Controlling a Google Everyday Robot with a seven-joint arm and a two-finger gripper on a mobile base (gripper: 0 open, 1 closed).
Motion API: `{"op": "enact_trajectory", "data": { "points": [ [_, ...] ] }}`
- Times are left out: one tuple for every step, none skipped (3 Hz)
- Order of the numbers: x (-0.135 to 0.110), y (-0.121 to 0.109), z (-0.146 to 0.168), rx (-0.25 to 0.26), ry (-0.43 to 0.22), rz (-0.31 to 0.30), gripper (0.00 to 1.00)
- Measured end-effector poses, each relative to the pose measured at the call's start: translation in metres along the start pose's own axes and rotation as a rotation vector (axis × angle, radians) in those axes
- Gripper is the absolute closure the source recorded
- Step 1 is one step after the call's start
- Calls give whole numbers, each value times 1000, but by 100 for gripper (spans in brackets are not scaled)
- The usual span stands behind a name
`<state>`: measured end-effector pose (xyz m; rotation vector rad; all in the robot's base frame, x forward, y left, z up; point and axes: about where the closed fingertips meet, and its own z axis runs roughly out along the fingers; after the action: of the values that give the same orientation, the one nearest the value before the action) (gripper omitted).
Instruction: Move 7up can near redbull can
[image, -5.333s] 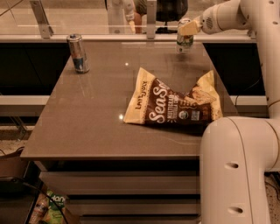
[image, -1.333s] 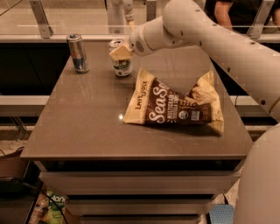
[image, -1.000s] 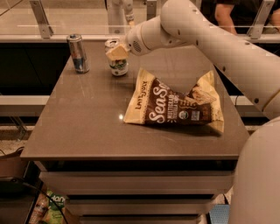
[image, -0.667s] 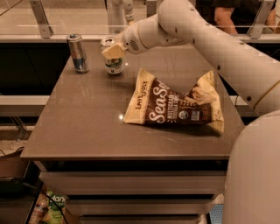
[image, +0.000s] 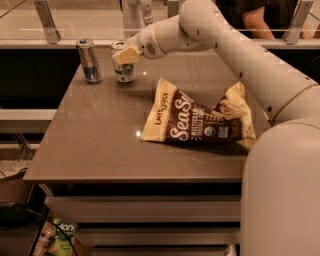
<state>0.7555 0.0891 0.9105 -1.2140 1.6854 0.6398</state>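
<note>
The 7up can (image: 123, 71), short with a white-green label and silver top, stands at the table's far left part. My gripper (image: 126, 54) is closed around its upper half, reaching in from the right. The redbull can (image: 88, 61), tall, slim, silver and blue, stands upright just left of it, a small gap between the two cans. My white arm (image: 225, 40) stretches across the table's back from the right.
A brown and cream Sea Salt chip bag (image: 196, 119) lies in the middle right of the grey table (image: 100, 145). A glass rail with metal posts (image: 46, 20) runs behind the table. A person (image: 255, 15) stands beyond it at the back right.
My gripper has carried the 7up can from the table's far right edge leftward across the back, and it now sits close beside the redbull can.
</note>
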Motion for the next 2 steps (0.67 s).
{"op": "enact_trajectory", "data": {
  "points": [
    [7,-7,7,-15,-16,61,100],
    [15,-13,16,-26,-8,112,100]
  ]
}}
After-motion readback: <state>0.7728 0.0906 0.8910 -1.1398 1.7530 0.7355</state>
